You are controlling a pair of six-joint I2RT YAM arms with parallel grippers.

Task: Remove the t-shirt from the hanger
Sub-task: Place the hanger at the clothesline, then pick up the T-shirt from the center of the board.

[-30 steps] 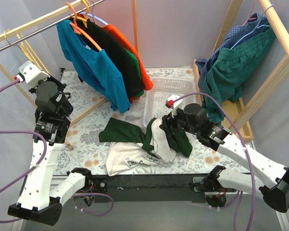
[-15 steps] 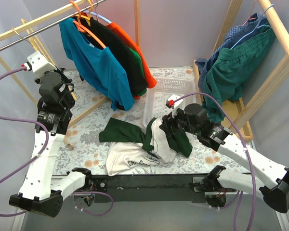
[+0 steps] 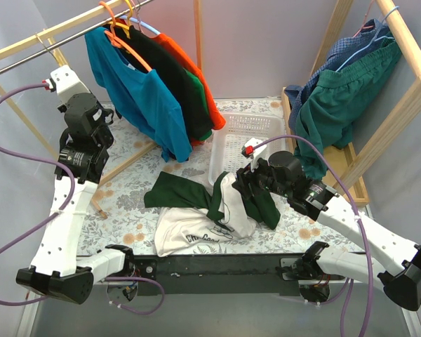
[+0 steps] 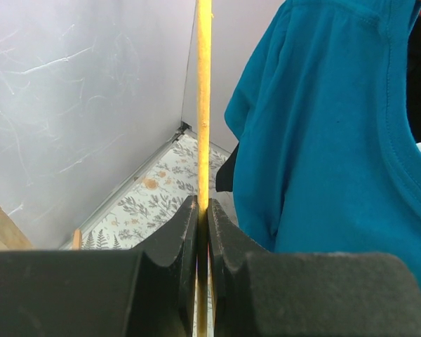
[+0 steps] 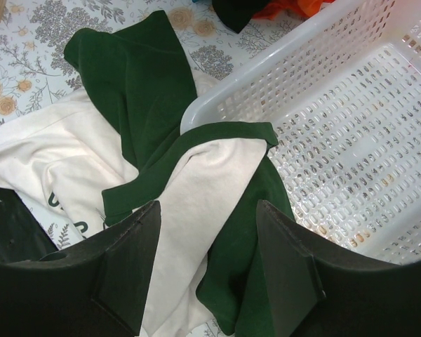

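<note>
Nearly closed and pinching a thin yellowish hanger, my left gripper (image 4: 202,214) sits just left of the blue t-shirt (image 4: 323,140), which is still on its orange hanger (image 3: 126,48), so removal is all ahead; my right gripper (image 5: 207,207) hangs spread.

Teal t-shirt (image 4: 337,140): matt knit cloth, stitched hems. Orange hanger (image 3: 130,48): smooth glossy plastic. Rail (image 3: 17,63): shiny metal. Rack frame (image 3: 407,35): pale bare wood, matt. Thin hanger (image 4: 204,105): yellowish, smooth. Basket (image 5: 379,105): white perforated plastic, slight gloss. Green shirt (image 5: 133,77) and cream shirt (image 5: 49,154): soft matt cloth, creased. Worktop (image 5: 28,35): floral print, matt. Left fingers (image 4: 170,242): black matt plastic.
</note>
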